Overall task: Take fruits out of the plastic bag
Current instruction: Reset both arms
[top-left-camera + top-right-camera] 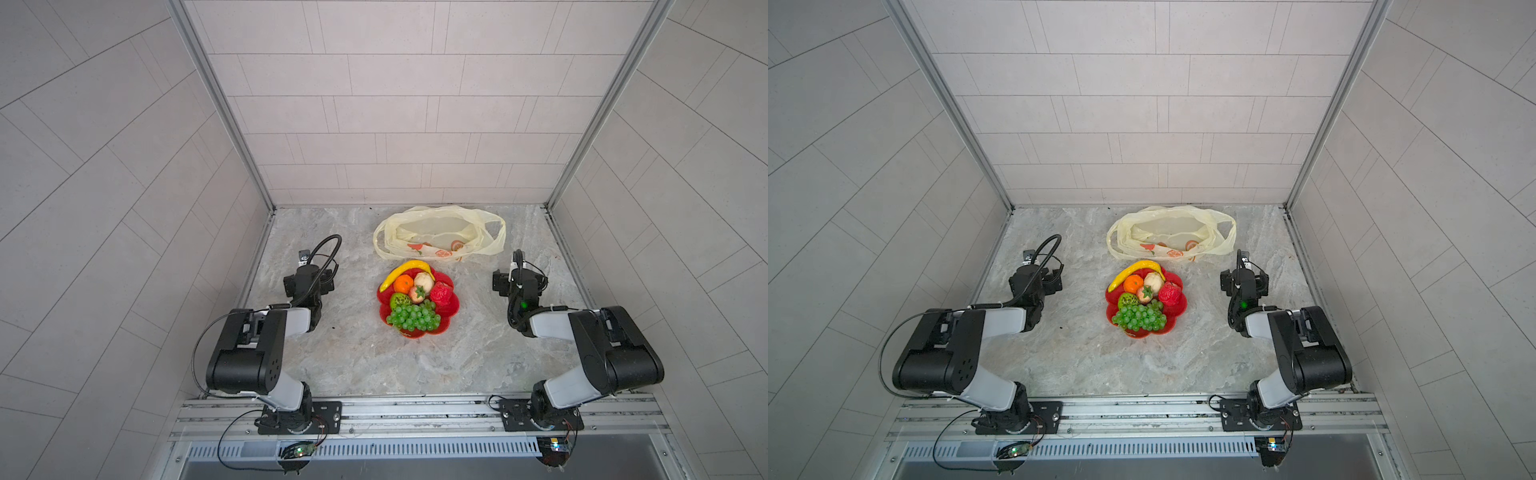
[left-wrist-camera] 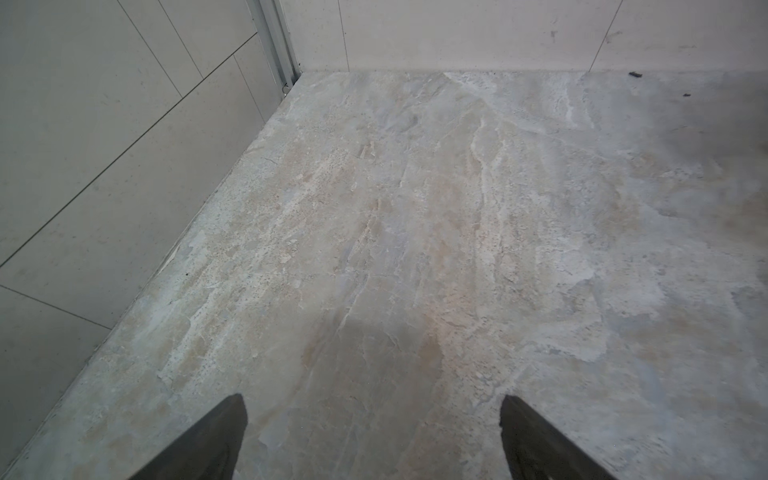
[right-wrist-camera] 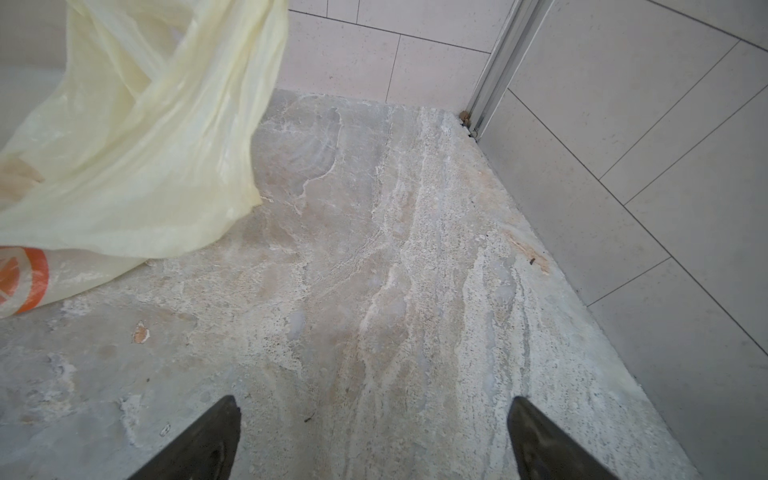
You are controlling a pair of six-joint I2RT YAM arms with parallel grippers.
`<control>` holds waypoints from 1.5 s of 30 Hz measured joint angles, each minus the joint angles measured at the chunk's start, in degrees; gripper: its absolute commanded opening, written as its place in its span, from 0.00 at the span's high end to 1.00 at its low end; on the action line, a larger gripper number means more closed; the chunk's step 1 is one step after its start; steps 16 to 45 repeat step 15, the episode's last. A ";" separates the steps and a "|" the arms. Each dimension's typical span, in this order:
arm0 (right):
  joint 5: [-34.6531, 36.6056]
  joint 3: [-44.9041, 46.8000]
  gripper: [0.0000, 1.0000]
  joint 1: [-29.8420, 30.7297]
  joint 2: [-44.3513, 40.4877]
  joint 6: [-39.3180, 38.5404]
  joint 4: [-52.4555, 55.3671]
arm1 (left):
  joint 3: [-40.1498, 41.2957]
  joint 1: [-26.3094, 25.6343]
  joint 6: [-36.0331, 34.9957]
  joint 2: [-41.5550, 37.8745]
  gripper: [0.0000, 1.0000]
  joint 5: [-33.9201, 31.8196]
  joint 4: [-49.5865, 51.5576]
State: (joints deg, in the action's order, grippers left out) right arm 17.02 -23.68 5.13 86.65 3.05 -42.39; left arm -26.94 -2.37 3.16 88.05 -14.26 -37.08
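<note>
Visibly limp, translucent plastic bag

Pale-yellow see-through plastic bag with orange fruit prints, slack and flattened, just behind the fruits, heaped on a red plate: banana, orange, green grapes.

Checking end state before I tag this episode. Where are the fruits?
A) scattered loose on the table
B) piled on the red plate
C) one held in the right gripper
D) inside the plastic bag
B: in both top views the fruits sit piled on the red plate, and the plastic bag behind it shows only its prints.
</note>
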 measured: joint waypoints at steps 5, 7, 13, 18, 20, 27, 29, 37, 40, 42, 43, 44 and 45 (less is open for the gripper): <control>-0.33 0.00 0.01 0.00 0.00 0.00 0.00 | 0.00 0.00 -0.11 0.00 0.00 0.44 -0.70; -0.33 0.00 0.01 0.00 0.00 0.00 0.00 | 0.00 0.00 -0.13 0.00 0.00 0.55 -0.79; -0.98 -0.33 0.01 -0.22 0.02 0.02 0.22 | 0.00 0.00 -0.20 0.00 0.00 0.76 -0.81; -1.20 -0.48 0.01 -0.31 0.02 0.04 0.20 | 0.00 0.00 -0.20 0.00 0.00 0.79 -0.81; -1.20 -0.48 0.01 -0.31 0.02 0.04 0.20 | 0.00 0.00 -0.20 0.00 0.00 0.79 -0.81; -1.20 -0.48 0.01 -0.31 0.02 0.04 0.20 | 0.00 0.00 -0.20 0.00 0.00 0.79 -0.81; -1.20 -0.48 0.01 -0.31 0.02 0.04 0.20 | 0.00 0.00 -0.20 0.00 0.00 0.79 -0.81; -1.20 -0.48 0.01 -0.31 0.02 0.04 0.20 | 0.00 0.00 -0.20 0.00 0.00 0.79 -0.81; -1.20 -0.48 0.01 -0.31 0.02 0.04 0.20 | 0.00 0.00 -0.20 0.00 0.00 0.79 -0.81; -1.20 -0.48 0.01 -0.31 0.02 0.04 0.20 | 0.00 0.00 -0.20 0.00 0.00 0.79 -0.81; -1.20 -0.48 0.01 -0.31 0.02 0.04 0.20 | 0.00 0.00 -0.20 0.00 0.00 0.79 -0.81; -1.20 -0.48 0.01 -0.31 0.02 0.04 0.20 | 0.00 0.00 -0.20 0.00 0.00 0.79 -0.81; -1.20 -0.48 0.01 -0.31 0.02 0.04 0.20 | 0.00 0.00 -0.20 0.00 0.00 0.79 -0.81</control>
